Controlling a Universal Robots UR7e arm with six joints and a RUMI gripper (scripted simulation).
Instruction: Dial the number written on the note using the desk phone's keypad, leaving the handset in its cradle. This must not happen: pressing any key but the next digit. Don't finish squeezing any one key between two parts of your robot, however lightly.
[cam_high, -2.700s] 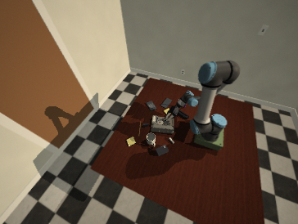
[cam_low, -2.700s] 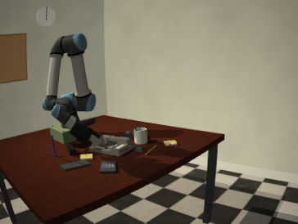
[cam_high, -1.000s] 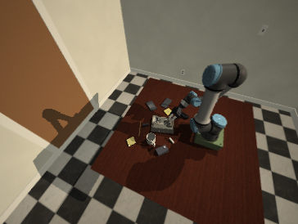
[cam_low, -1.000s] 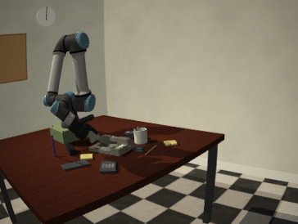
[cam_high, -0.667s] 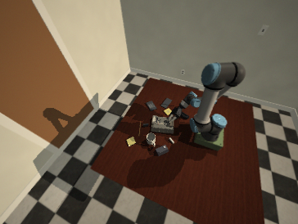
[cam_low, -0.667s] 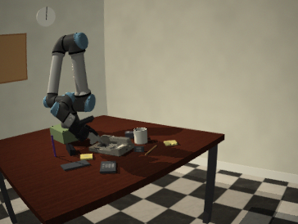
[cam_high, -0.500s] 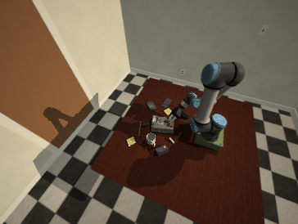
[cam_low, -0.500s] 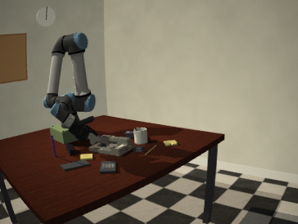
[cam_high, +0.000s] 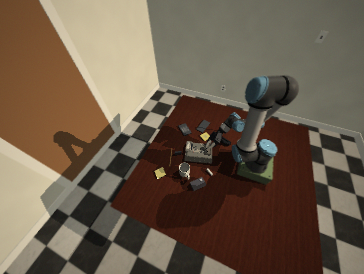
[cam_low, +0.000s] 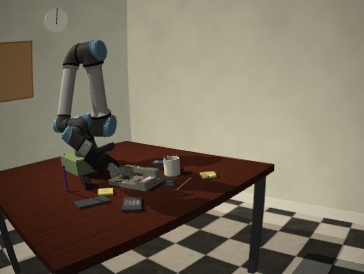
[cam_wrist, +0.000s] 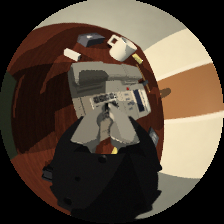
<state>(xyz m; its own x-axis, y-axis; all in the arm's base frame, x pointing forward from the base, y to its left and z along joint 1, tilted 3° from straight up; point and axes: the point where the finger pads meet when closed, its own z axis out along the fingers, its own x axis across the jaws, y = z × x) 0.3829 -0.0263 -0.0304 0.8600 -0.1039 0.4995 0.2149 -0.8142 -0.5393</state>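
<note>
The grey desk phone (cam_wrist: 107, 92) lies in the middle of the dark red table, its handset (cam_wrist: 102, 76) resting in the cradle. It also shows in the top view (cam_high: 199, 151) and the exterior view (cam_low: 136, 177). My gripper (cam_wrist: 107, 103) is shut with nothing between the fingers, and its tips are down on the keypad (cam_wrist: 106, 100). In the top view the gripper (cam_high: 211, 144) reaches over the phone from the arm's side. A yellow note (cam_high: 205, 135) lies just behind the phone, and another yellow note (cam_high: 160, 173) lies at the front left.
A white mug (cam_wrist: 121, 47) stands beyond the phone. A dark box (cam_wrist: 90, 39), a small white block (cam_wrist: 71, 54), a pencil (cam_low: 183, 183), a calculator (cam_low: 132, 203) and dark flat devices (cam_low: 92, 202) lie around it. The arm's green base (cam_high: 256, 172) is close by.
</note>
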